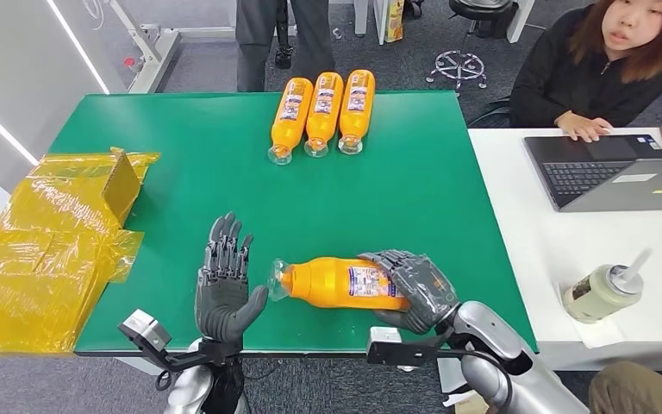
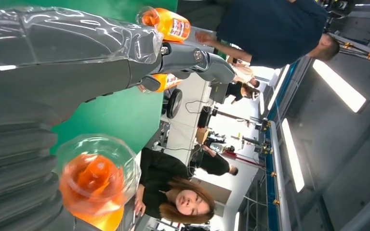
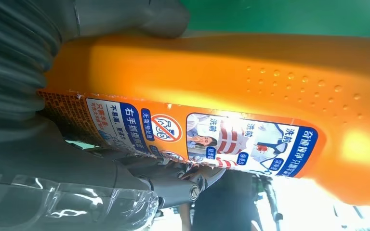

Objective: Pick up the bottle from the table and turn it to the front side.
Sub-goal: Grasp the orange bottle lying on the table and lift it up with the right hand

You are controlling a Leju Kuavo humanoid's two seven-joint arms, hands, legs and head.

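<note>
Head view, lower centre of the frame: the right hand (image 1: 415, 289) wraps its fingers around the base end of an orange bottle (image 1: 336, 282), which lies on its side over the near part of the green table (image 1: 414, 185), clear cap pointing toward the left of the frame. The bottle's printed label (image 1: 369, 281) faces up, just beside the fingers. To the left of the cap, the left hand (image 1: 223, 285) stands with palm toward the bottle and fingers spread, holding nothing, close to the cap but apart from it. Upper centre: three more orange bottles (image 1: 322, 112) lie side by side, caps toward the near edge. Left of the frame: crumpled yellow plastic wrapping (image 1: 47, 246). Right of the frame: a white desk (image 1: 569, 250) with a laptop (image 1: 612, 172) and a lidded cup with a straw (image 1: 603, 290); a person (image 1: 608, 69) sits behind it.
</note>
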